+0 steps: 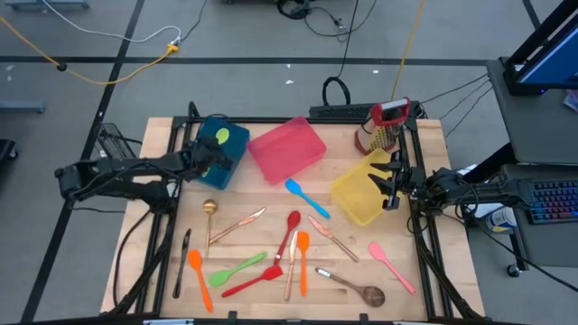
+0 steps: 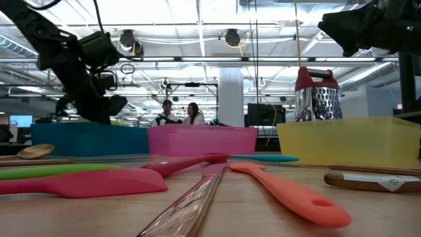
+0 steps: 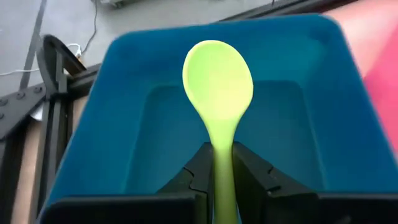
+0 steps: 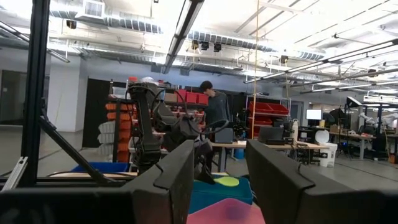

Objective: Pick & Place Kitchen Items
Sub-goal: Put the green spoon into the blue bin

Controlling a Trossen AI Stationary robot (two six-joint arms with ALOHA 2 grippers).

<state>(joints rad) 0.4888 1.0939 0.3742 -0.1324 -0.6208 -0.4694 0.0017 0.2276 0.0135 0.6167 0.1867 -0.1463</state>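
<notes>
My left gripper (image 1: 206, 155) is over the blue bin (image 1: 226, 153) at the table's far left, shut on a light green spoon (image 3: 217, 78). The spoon's bowl (image 1: 222, 137) hangs above the bin's hollow. My right gripper (image 1: 388, 188) stands open at the right end of the yellow bin (image 1: 357, 194), with nothing between its fingers (image 4: 174, 180). Several other utensils lie flat on the wooden table: a blue spatula (image 1: 307, 199), a red spoon (image 1: 290, 227), an orange spatula (image 1: 303, 257), a green spatula (image 1: 237, 268), a pink spatula (image 1: 391, 264) and a wooden spoon (image 1: 359, 289). My left gripper pinches the green spoon's handle (image 3: 222, 149) between its two fingers (image 3: 198, 168). It comes from the table's left, slanting downward, and the spoon runs on in line with the fingers. The spoon is lifted clear, its bowl facing up over the inside of the blue bin.
A pink bin (image 1: 287, 149) stands between the blue and yellow bins. A red-topped metal grater (image 1: 386, 126) stands at the far right corner. A gold spoon (image 1: 209, 209), copper cutlery (image 1: 237, 224) and a black knife (image 1: 184, 255) lie at the near left. People show in the room behind.
</notes>
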